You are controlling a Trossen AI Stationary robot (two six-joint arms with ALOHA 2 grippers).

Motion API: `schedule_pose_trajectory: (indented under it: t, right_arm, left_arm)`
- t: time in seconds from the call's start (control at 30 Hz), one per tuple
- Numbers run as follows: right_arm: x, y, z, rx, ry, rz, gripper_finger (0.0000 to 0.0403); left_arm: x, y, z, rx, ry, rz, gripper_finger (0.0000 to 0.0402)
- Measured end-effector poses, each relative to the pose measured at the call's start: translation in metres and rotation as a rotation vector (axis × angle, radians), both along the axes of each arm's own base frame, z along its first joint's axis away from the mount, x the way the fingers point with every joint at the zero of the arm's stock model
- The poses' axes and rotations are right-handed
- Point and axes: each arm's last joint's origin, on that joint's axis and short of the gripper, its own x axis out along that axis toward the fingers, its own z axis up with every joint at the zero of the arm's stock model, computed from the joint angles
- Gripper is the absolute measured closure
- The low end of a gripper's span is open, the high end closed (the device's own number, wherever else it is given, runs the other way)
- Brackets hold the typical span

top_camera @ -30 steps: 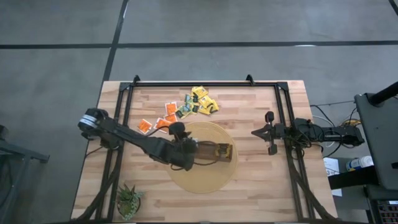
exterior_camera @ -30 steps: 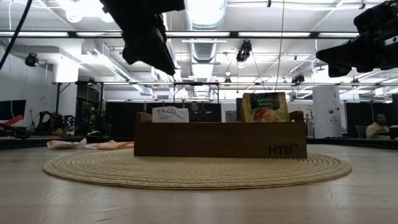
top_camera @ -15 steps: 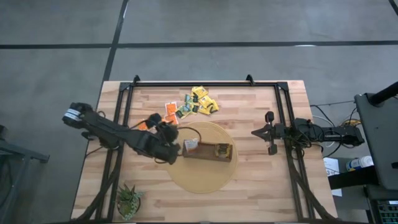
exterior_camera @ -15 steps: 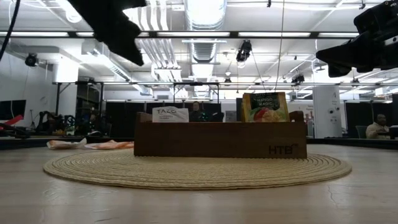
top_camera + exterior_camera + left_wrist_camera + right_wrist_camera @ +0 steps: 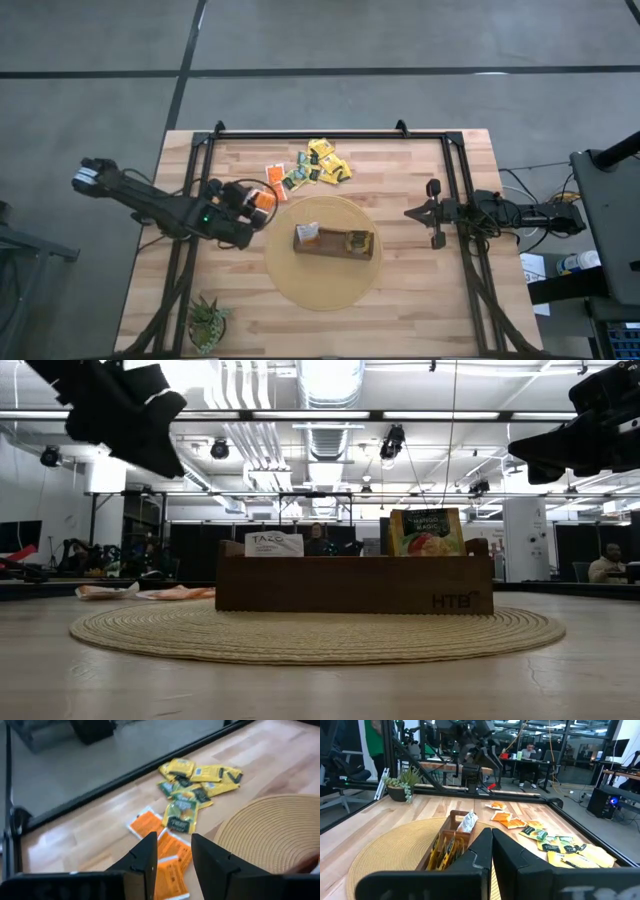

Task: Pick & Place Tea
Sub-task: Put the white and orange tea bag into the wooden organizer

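hovering over the orange sachets (image 5: 262,196) near the bench (image 5: 400,300) back-left, the left claw (image 5: 243,203) has fingers parted w/ nothing between them, prob lining up a pick. loose tea pile (image 5: 192,785) lies just beside the round woven mat (image 5: 320,290). brown box (image 5: 354,584) sits mid-mat so sachets stand upright in slots: one reads "tazo" (image 5: 274,543), a green-yellow one (image 5: 426,532) has text too small to read; box front says "htb". right claw (image 5: 432,213) is clenched, empty, parked at the right.
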Motion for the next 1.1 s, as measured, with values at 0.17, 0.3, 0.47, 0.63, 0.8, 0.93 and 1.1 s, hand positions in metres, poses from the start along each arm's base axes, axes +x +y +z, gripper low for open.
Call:
schedule_pose_trajectory:
  t: [0.17,0.3,0.47,0.63,0.8,0.93,1.1]
  right_arm:
    - [0.000,0.000,0.000,0.000,0.000,0.000,0.0394]
    - [0.000,0.000,0.000,0.000,0.000,0.000,0.0394]
    - [0.000,0.000,0.000,0.000,0.000,0.000,0.0394]
    - [0.000,0.000,0.000,0.000,0.000,0.000,0.0394]
    - [0.000,0.000,0.000,0.000,0.000,0.000,0.0394]
    - [0.000,0.000,0.000,0.000,0.000,0.000,0.0394]
    - [0.000,0.000,0.000,0.000,0.000,0.000,0.0394]
  left_arm:
    - [-0.013,0.009,-0.010,-0.096,-0.044,0.052,0.0287]
    - [-0.018,0.012,-0.015,-0.131,-0.046,0.067,0.0287]
    - [-0.018,0.013,-0.019,-0.166,-0.041,0.077,0.0287]
    - [-0.020,0.013,-0.033,-0.187,0.027,0.070,0.0287]
    - [-0.018,0.014,-0.042,-0.245,0.088,0.071,0.0287]
    - [-0.015,0.015,-0.049,-0.254,0.130,0.086,0.0287]
    - [-0.014,0.019,-0.065,-0.305,0.216,0.123,0.0287]
